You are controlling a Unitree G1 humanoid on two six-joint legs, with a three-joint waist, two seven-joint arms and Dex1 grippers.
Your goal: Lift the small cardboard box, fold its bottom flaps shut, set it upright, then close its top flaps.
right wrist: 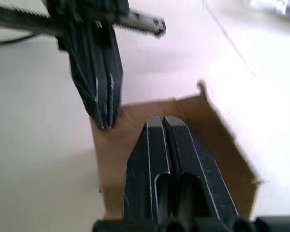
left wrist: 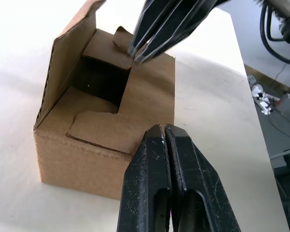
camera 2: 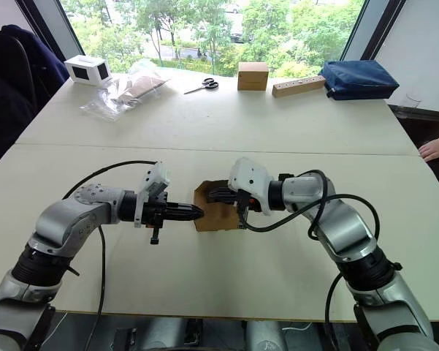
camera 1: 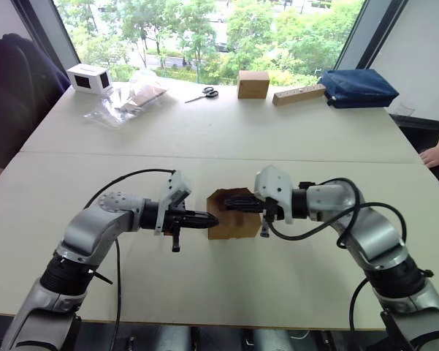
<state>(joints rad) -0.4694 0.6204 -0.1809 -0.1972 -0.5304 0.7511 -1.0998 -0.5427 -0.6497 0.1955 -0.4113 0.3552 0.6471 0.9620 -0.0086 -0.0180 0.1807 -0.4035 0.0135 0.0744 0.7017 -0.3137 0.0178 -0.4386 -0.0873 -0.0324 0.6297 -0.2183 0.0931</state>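
The small cardboard box (camera 1: 231,225) stands on the table's middle, between my two arms. Its top flaps (left wrist: 101,131) are partly folded in, a dark gap stays open between them, and one flap (left wrist: 67,53) stands up. My left gripper (camera 1: 213,218) is shut and empty, its tips at the box's left side, level with the upper edge. Over the box, my right gripper (camera 1: 223,202) is shut too, with its tips moving just above a folded flap (left wrist: 108,48). In the right wrist view both grippers' shut fingers (right wrist: 103,104) are apart above the box (right wrist: 222,150).
Along the far edge lie a white box with dark panels (camera 1: 89,78), a plastic bag (camera 1: 128,99), scissors (camera 1: 203,93), a tan cube box (camera 1: 253,84), a wooden block (camera 1: 298,94) and a blue pouch (camera 1: 358,88). A person's hand (camera 1: 438,155) rests at the right edge.
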